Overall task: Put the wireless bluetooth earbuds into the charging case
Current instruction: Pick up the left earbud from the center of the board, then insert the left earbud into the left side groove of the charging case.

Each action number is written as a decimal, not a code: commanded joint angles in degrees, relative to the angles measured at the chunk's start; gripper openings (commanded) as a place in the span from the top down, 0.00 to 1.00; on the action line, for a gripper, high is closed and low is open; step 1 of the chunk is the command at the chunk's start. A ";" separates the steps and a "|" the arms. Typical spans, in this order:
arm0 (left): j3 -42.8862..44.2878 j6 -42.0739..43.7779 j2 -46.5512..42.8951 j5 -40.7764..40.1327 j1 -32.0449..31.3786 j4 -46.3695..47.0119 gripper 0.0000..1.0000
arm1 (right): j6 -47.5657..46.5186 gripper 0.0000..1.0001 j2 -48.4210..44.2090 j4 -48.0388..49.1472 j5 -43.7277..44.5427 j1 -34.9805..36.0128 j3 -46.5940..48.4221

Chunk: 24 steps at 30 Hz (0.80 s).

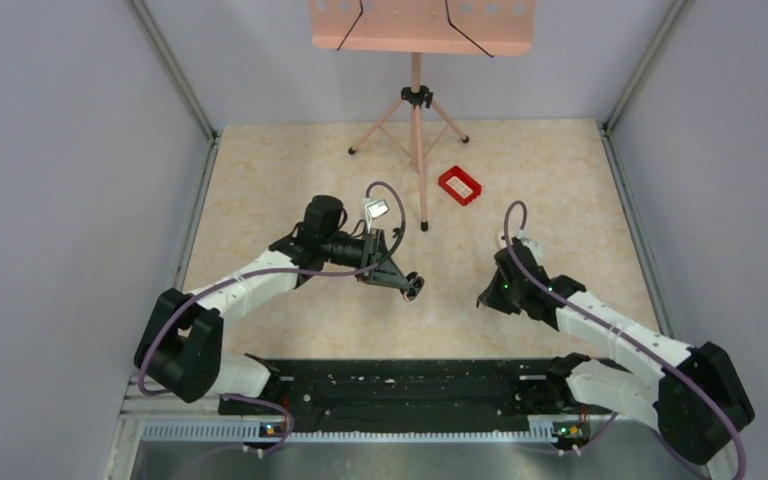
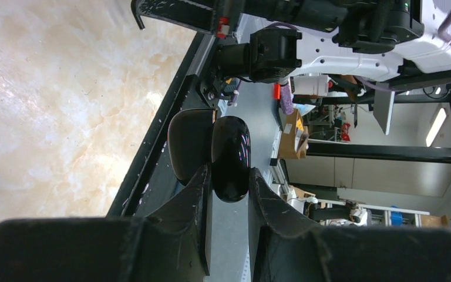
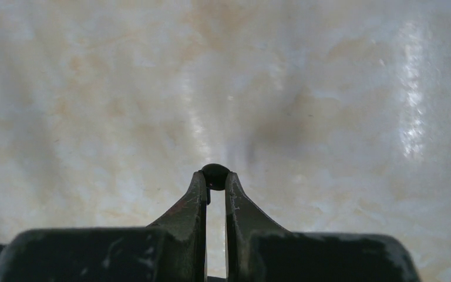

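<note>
Charging case (image 2: 230, 155) is pinched in my left tool (image 2: 229, 178), with the jaws part open and pressing on both sides of it. The case is hinged open, and in the left wrist view its lid (image 2: 189, 144) swings out to 9 o'clock. From the top I see it held over the middle of the table (image 1: 280, 170). My right tool (image 3: 215, 182) is closed down to a thin slit, with the tips nipping one earbud (image 3: 215, 172), a tiny black round bit whose stem I can't see. In the top view the right tool is at 3 o'clock from the case, near it but apart. A red tray (image 1: 460, 185) lies at 1 o'clock from the case, farther back. A pink stand (image 1: 417, 110) is at 12 o'clock, feet on the table.
</note>
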 commanded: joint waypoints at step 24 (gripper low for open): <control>0.62 -17.32 5.94 3.78 -0.35 20.24 1.00 | -17.61 1.00 -25.61 32.30 -25.93 0.60 0.60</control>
